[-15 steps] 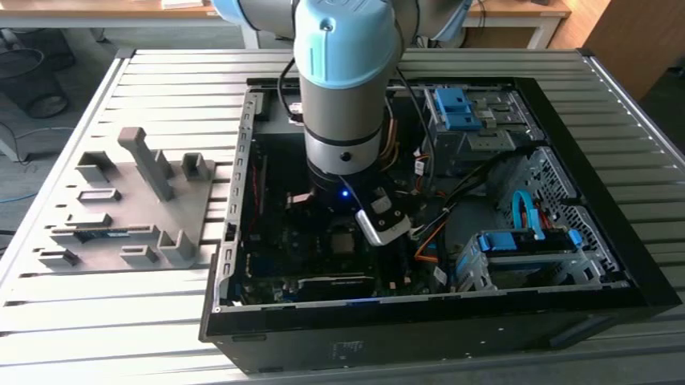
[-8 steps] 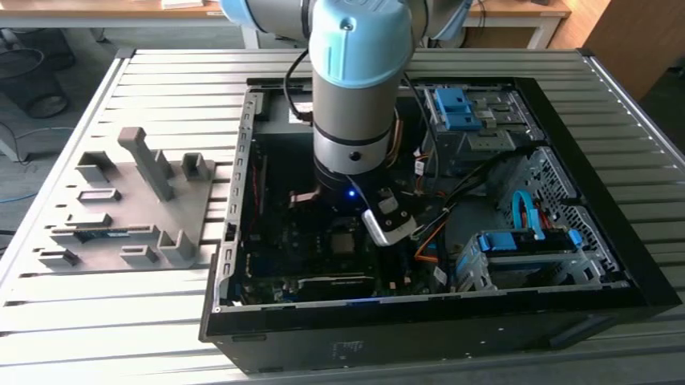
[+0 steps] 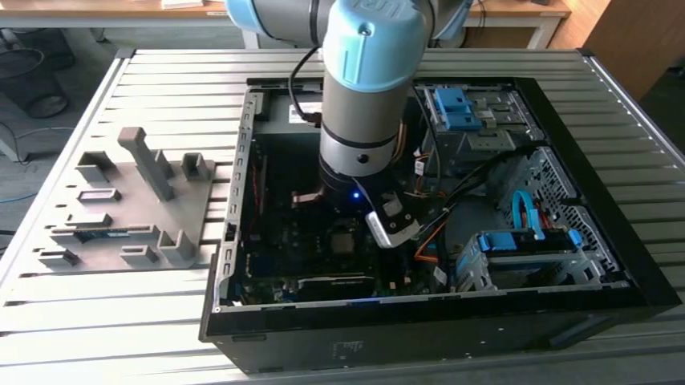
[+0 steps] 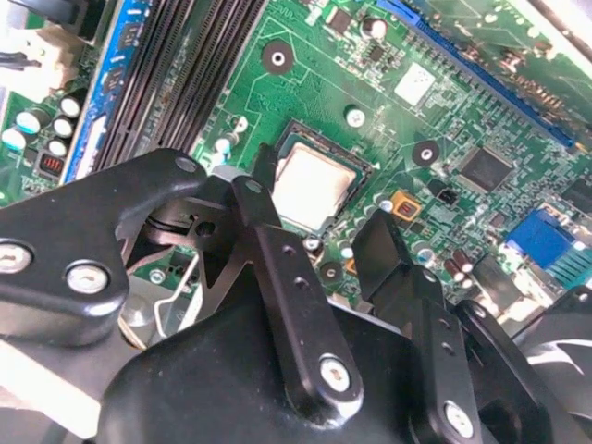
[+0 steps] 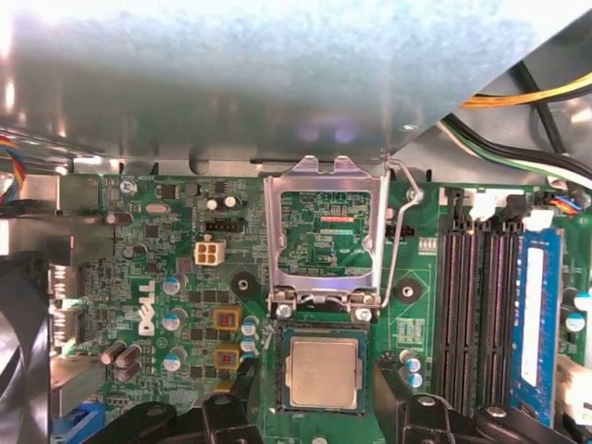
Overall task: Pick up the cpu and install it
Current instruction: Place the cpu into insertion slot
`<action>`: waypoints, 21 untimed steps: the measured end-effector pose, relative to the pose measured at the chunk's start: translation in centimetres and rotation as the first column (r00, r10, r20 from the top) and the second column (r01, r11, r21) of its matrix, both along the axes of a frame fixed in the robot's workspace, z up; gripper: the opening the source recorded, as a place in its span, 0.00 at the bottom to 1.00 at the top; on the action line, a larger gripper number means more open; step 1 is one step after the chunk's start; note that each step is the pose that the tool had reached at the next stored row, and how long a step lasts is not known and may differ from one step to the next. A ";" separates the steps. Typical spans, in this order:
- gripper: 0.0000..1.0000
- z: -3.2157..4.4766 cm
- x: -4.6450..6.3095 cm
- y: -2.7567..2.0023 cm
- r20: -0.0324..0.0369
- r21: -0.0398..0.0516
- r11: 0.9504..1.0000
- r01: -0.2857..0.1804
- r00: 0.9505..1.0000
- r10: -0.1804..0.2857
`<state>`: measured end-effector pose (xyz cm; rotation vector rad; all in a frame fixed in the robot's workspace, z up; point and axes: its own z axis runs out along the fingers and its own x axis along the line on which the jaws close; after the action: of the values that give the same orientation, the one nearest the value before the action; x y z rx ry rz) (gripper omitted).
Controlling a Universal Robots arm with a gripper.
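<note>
A robot arm (image 3: 364, 88) is reaching down into an open computer case (image 3: 631, 293) that is lying on a slatted metal table (image 3: 160, 88). In the exterior view the arm's own body is hiding most of what is happening beneath it. In both wrist views the cpu (image 5: 322, 373) is sitting flat in its socket on the green motherboard (image 5: 421, 268), silvery face up. The gripper (image 4: 314, 211) is hanging over it with its black fingers (image 4: 277, 268) spread wide, one on each side of the chip, gripping nothing. Whether they are touching the socket edge is hard to make out. The socket's metal retention frame (image 5: 324, 231) is standing open, hinged away from the chip.
</note>
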<state>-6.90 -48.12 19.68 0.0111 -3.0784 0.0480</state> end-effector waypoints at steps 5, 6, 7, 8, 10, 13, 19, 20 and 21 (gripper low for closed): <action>0.60 -0.24 0.2 0.01 -0.009 0.000 1.000 0.000 1.000 0.000; 0.60 -0.26 0.2 0.02 -0.009 0.000 1.000 0.000 1.000 0.000; 0.60 -0.29 0.2 0.03 -0.009 0.000 1.000 0.000 1.000 0.000; 0.60 -0.31 0.2 0.06 -0.009 0.000 1.000 0.000 1.000 0.000; 0.60 -0.35 0.1 0.07 -0.009 0.000 1.000 0.000 1.000 0.000; 0.60 -0.40 -0.1 0.10 -0.009 0.001 1.000 0.000 1.000 0.000; 0.60 -0.43 -0.4 0.11 -0.009 0.001 1.000 0.000 1.000 0.000; 0.60 -0.43 -0.4 0.11 -0.009 0.001 1.000 0.000 1.000 0.000; 0.60 -0.43 -0.5 0.11 -0.009 0.001 1.000 0.000 1.000 0.000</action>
<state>-7.38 -48.01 19.25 0.0113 -3.0690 0.0468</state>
